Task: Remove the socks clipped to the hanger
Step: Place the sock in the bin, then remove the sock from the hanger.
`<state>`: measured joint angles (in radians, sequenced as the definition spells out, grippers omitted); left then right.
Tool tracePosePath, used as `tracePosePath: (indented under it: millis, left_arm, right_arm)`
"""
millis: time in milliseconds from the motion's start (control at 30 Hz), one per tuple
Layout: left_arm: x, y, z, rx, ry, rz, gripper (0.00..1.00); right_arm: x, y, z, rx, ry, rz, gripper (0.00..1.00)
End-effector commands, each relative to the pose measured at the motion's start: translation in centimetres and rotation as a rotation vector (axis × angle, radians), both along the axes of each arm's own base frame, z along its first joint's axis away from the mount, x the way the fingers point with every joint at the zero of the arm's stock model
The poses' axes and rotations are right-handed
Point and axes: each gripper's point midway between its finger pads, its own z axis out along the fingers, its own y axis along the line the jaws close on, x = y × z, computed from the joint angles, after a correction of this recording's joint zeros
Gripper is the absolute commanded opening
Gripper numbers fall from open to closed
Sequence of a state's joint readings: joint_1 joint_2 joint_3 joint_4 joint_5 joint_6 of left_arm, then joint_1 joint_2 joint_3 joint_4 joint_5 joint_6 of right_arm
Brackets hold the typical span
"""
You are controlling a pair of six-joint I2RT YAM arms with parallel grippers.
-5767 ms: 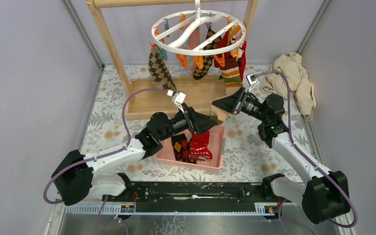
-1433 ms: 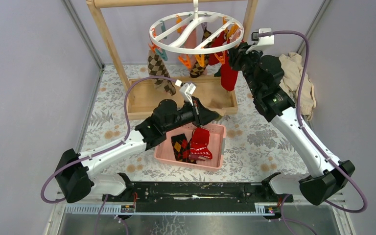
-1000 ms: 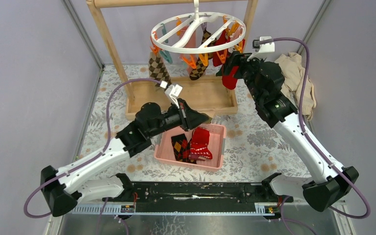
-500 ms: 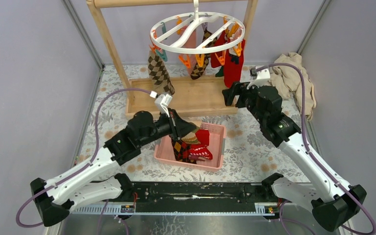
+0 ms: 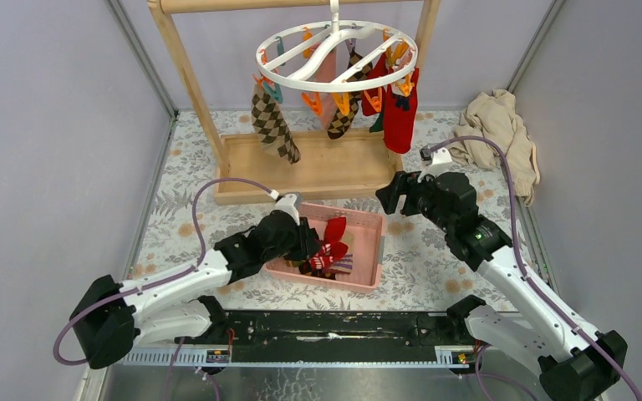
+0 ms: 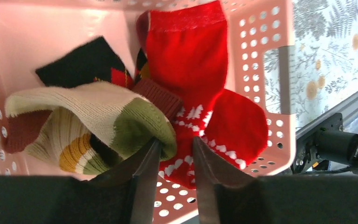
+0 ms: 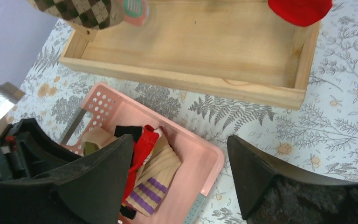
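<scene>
The white ring hanger (image 5: 334,55) hangs from the wooden rack, with several socks clipped to it, among them a brown argyle sock (image 5: 272,125) and a red sock (image 5: 399,113). My left gripper (image 5: 311,239) is down inside the pink basket (image 5: 369,251). Its jaws (image 6: 176,145) stand slightly apart, and the green toe of a cream striped sock (image 6: 98,119) rests against the left fingertip, over a red sock (image 6: 191,60). My right gripper (image 5: 389,199) hovers open and empty above the basket's far right corner (image 7: 179,140). Below it lie a purple-striped sock (image 7: 154,179) and the basket (image 7: 200,161).
The rack's wooden tray base (image 5: 318,167) lies just behind the basket; its posts (image 5: 185,75) rise on both sides. A beige cloth heap (image 5: 501,134) sits at the back right. In the right wrist view the red sock toe (image 7: 300,9) and the argyle sock (image 7: 79,11) dangle over the tray (image 7: 196,46).
The left arm dropped into the basket with the cream-and-green sock and its jaws parted. The right arm came down from the hanger, leaving the red sock clipped, and now hovers by the basket.
</scene>
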<state>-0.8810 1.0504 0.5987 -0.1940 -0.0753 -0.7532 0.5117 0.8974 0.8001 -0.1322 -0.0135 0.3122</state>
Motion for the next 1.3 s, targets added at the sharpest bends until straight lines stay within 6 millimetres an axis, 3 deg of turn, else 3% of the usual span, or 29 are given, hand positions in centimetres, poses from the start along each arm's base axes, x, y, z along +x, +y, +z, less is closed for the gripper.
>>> tracePosePath:
  millis: [0,133,200,233,567,833,1000,1267]
  left_arm:
    - [-0.1,-1.4,-0.9,-0.029,-0.001,-0.052,0.45]
    - [-0.3,-3.2,0.5,-0.089,-0.02,-0.124,0.65]
    - [-0.3,-3.7,1.9,-0.105,-0.052,-0.15,0.96]
    - [-0.3,-3.8,2.6,-0.109,-0.068,-0.154,0.98]
    - [-1.4,-4.4,11.3,-0.215,-0.202,-0.225,0.99]
    - [-3.4,-2.8,15.6,-0.352,-0.285,-0.246,0.99]
    - [-4.5,-1.6,16.2,-0.401,-0.323,-0.252,0.99]
    - [-5.6,-0.6,14.8,-0.369,-0.29,-0.271,0.98]
  right_arm:
    - [-1.0,0.9,0.5,0.049,-0.007,0.049,0.81]
    - [-1.3,0.9,-0.1,0.046,0.006,0.06,0.81]
    - [-1.5,1.0,-0.4,0.053,0.014,0.067,0.81]
    - [-1.6,1.1,-0.5,0.056,0.018,0.072,0.81]
    - [-2.7,1.3,-1.2,0.073,0.053,0.095,0.82]
    - [-3.6,1.2,-2.6,0.058,0.105,0.116,0.85]
    - [-3.9,1.4,-3.3,0.056,0.135,0.13,0.99]
    - [-4.0,1.5,-5.1,0.073,0.167,0.113,1.0]
